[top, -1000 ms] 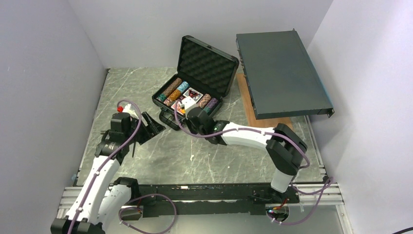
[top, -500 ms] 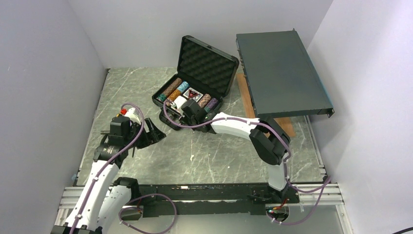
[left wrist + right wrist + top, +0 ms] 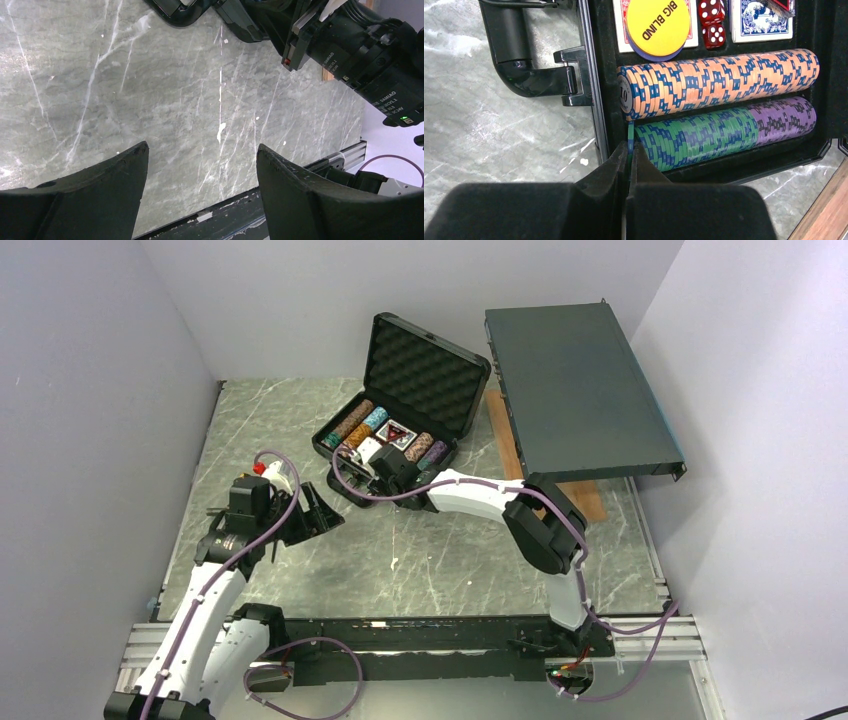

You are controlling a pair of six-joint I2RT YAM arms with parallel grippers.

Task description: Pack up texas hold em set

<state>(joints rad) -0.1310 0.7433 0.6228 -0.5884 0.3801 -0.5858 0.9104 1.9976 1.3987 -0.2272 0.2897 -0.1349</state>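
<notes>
The right wrist view alone shows the right gripper pinched almost closed on a green chip, held edge-on at the end of the green row in the case; the left gripper gapes wide and empty over the marble table; from above, the open case sits far-centre, with a grey metal box to its right and pale walls around.

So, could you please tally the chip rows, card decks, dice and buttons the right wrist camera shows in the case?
Chip rows: 2, orange and green-purple
Card decks: 2, red-backed and blue-backed
Red dice: 2
Round buttons: 2, yellow BIG BLIND on a purple one
Total: 8
Not counted: 1 green chip pinched in the right gripper.
</notes>
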